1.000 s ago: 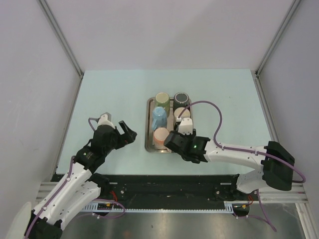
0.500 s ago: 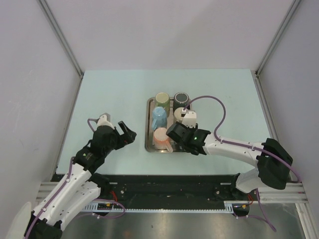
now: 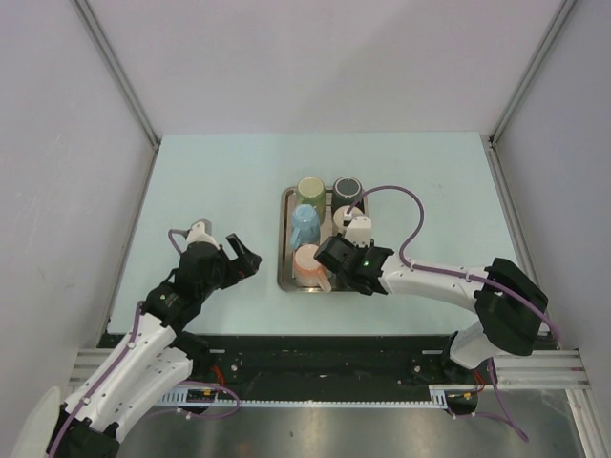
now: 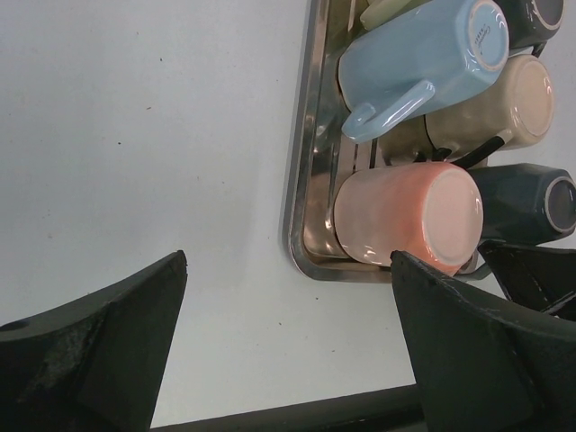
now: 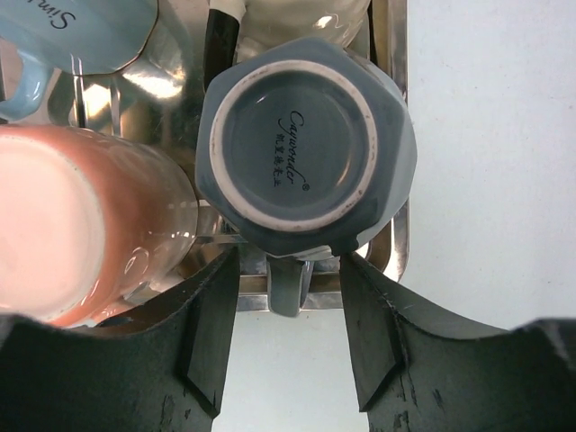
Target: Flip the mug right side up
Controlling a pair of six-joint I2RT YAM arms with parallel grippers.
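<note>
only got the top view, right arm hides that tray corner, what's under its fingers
observer: A dark grey mug, upside down, its printed base facing the wrist camera.
operator: where's the handle
observer: The handle points at the near rim of the tray and sits between the two fingers, with a gap on each side.
operator: pink one beside it flipped too
observer: Yes, the pink mug shows its closed base upward.

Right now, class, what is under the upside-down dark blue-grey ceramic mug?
The dark blue-grey ceramic mug stands base up on the shiny steel tray, whose floor shows around it. Its mouth and whatever is inside are covered.
</note>
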